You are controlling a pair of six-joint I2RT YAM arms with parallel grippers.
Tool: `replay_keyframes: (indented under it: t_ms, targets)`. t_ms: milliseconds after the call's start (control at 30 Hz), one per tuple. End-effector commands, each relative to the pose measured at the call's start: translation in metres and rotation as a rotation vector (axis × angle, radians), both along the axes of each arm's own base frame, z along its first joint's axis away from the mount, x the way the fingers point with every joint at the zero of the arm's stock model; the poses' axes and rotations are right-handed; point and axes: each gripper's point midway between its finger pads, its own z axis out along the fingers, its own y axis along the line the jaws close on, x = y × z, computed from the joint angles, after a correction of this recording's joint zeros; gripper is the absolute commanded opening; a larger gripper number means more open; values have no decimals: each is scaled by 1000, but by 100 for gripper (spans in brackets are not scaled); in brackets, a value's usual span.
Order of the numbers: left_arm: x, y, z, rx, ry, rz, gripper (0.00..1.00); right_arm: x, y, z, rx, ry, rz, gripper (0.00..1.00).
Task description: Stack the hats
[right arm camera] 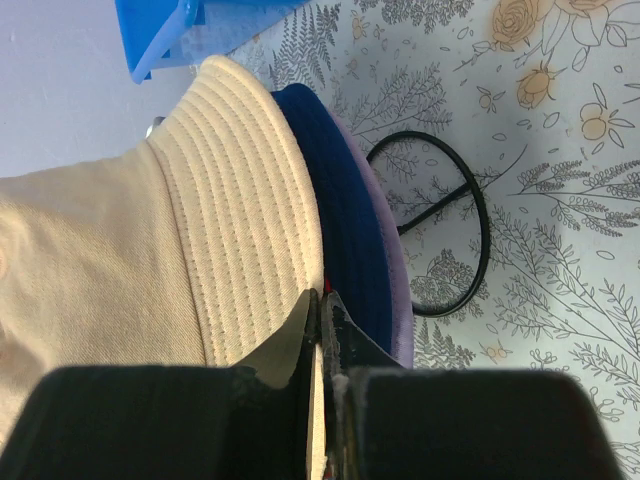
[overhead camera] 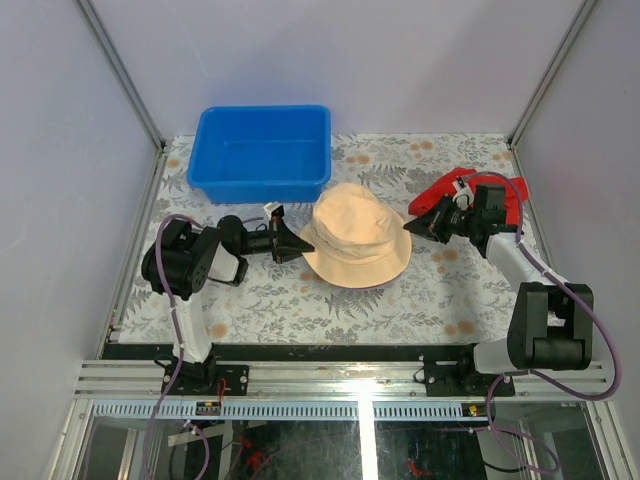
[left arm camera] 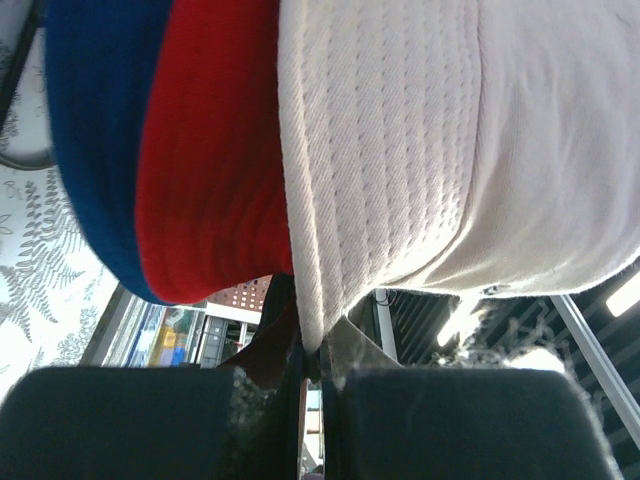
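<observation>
Hats (right arm camera: 345,230) half-hidden under beige hat (overhead camera: 355,235)

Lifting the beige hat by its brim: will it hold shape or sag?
Likely floppy and light: the beige hat is stitched cloth, brim curving where the left gripper pinches it. The red hat and navy hat press against it, so may drag.

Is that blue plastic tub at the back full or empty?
Empty. In the overhead view the blue plastic tub shows only its bare floor, with nothing inside.
</observation>
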Motion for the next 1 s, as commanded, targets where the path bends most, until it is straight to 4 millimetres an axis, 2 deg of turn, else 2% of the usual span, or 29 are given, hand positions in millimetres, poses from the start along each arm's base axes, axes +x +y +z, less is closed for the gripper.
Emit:
replay_keyframes:
  t_ms: [0, 367, 733, 867, 967]
  targets:
    - [-9, 5, -17, 6, -27, 16, 0, -10, -14, -20, -89, 34, -35, 0]
    - [-13, 4, -44, 26, 26, 14, 0, -13, -34, -57, -216, 131, -98, 0]
    - [-12, -1, -48, 23, 23, -3, 1, -18, -52, -90, -332, 214, -136, 0]
    - [-12, -3, -50, 24, 25, -6, 1, -23, -56, -96, -364, 223, -137, 0]
    - [-12, -5, -48, 19, 21, -9, 2, -20, -53, -87, -350, 195, -135, 0]
